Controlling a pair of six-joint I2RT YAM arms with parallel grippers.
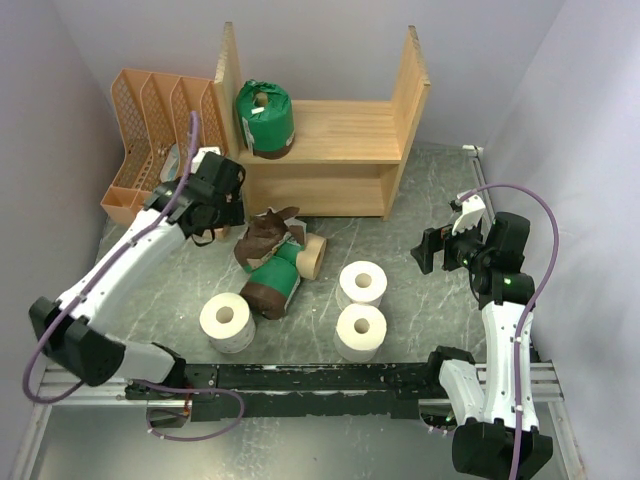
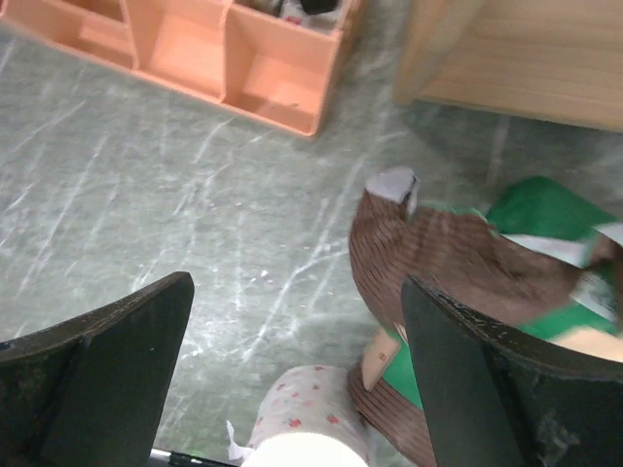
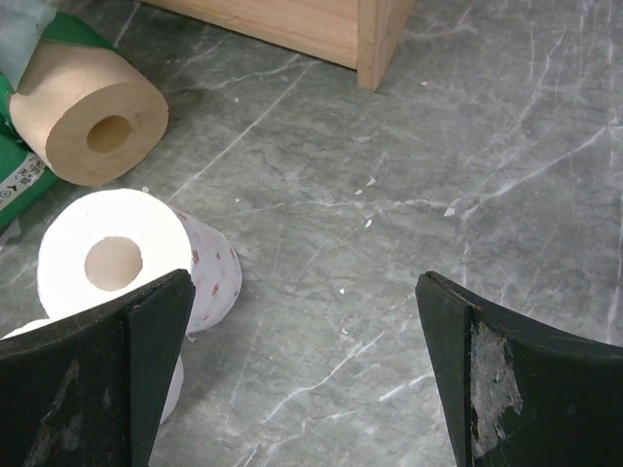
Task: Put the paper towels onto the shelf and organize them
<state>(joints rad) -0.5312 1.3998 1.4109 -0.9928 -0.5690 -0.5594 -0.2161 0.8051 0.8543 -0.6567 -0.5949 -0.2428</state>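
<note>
Between the fingers of the left gripper [image 2: 292, 355], which stand wide apart and grip nothing, lies bare grey table [image 2: 146, 214]. The end of a red-printed white roll [image 2: 304, 433] shows at the bottom edge of the left wrist view. Just beyond one finger sits the brown-wrapped roll [image 2: 428, 258], touching a green-wrapped roll [image 2: 545, 209]. Both lie on the table in front of the shelf [image 1: 340, 150]. Their plastic looks crinkly and loose, so it probably slips and bunches under the pads. A squeeze across the round body, not on the twisted wrapper end, seems safest.

The right gripper [image 3: 302, 341] is equally wide and empty, hovering over the table with a bare white roll [image 3: 127, 258] by one finger and a cream roll [image 3: 92, 122] farther out. These unwrapped rolls should be light and soft, denting under pressure yet giving good friction, so they are best taken across the middle of the cylinder.

Another green roll [image 1: 265, 117] already sits on the shelf's upper board, at its left end. The orange file rack [image 1: 160, 125] stands left of the shelf.
</note>
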